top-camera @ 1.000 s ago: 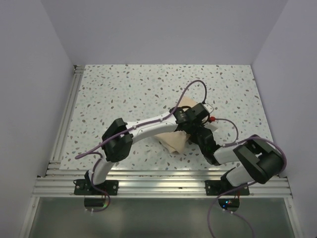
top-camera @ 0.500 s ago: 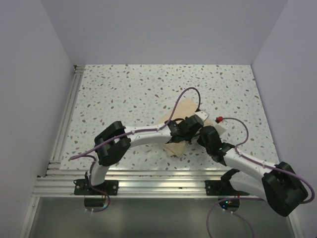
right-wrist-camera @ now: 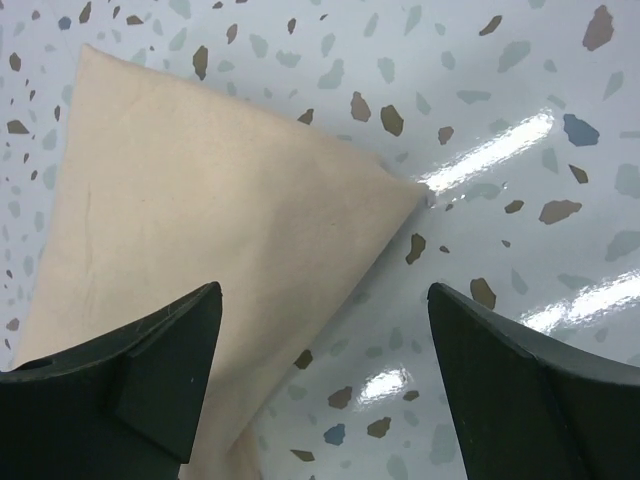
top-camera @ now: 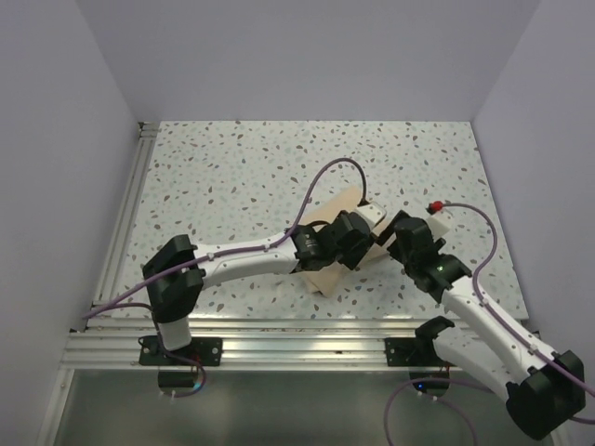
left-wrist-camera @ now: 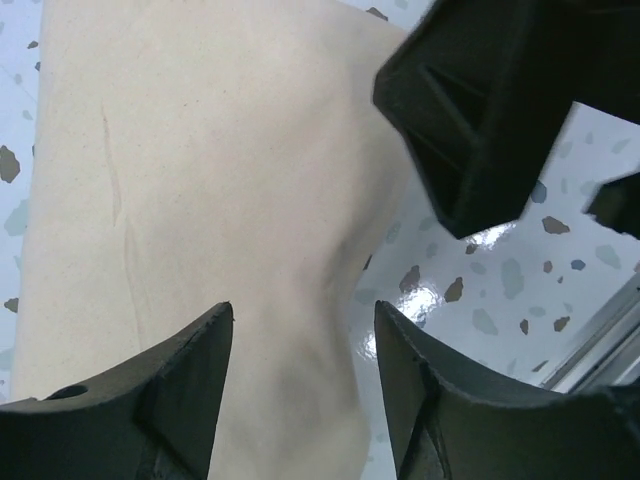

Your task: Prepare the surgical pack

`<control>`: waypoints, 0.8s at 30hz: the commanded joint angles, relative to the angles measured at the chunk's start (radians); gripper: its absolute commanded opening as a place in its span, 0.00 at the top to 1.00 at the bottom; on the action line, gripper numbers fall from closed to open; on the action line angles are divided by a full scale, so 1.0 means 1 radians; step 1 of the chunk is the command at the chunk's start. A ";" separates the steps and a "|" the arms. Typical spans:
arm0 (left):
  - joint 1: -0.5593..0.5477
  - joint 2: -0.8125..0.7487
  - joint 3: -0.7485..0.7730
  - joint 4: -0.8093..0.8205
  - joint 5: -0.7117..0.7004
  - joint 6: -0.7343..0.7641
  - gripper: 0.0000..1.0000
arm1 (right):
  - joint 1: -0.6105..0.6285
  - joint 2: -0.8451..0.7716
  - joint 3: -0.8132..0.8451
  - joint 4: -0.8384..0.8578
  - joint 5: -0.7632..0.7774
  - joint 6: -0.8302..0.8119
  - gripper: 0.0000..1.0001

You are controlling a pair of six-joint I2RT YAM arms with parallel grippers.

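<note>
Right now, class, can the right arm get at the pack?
Probably yes: the right gripper hangs open over a corner of the pack with nothing between them. The left gripper, also open, is close by but off that corner.

No legible text, label or number anywhere.

White speckled table (top-camera: 232, 177), glossy finish. Tan cloth pack (top-camera: 345, 199) lying directly on top, right of centre, toward near edge; pointed corner flat on surface.
</note>
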 commanded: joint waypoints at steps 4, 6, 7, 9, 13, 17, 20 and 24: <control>-0.042 -0.066 -0.018 -0.087 0.031 0.146 0.24 | -0.002 0.223 0.212 -0.163 -0.099 0.015 0.11; -0.048 -0.063 -0.044 -0.084 0.022 0.164 0.21 | -0.007 0.247 0.229 -0.155 -0.111 0.024 0.11; -0.051 -0.063 -0.055 -0.070 0.016 0.167 0.21 | -0.010 0.248 0.223 -0.139 -0.137 0.030 0.11; -0.051 -0.061 -0.092 -0.050 0.002 0.169 0.21 | -0.031 0.247 0.200 -0.093 -0.167 0.047 0.11; -0.051 -0.047 -0.135 0.009 -0.039 0.161 0.20 | -0.056 0.271 0.191 -0.065 -0.220 0.078 0.11; -0.048 -0.067 -0.189 0.072 -0.032 0.150 0.18 | -0.073 0.322 0.172 -0.019 -0.303 0.124 0.09; -0.045 -0.093 -0.224 0.115 -0.013 0.150 0.17 | -0.084 0.348 0.177 -0.016 -0.327 0.147 0.06; -0.037 -0.084 -0.215 0.122 0.007 0.155 0.05 | -0.084 0.373 0.198 -0.032 -0.356 0.170 0.02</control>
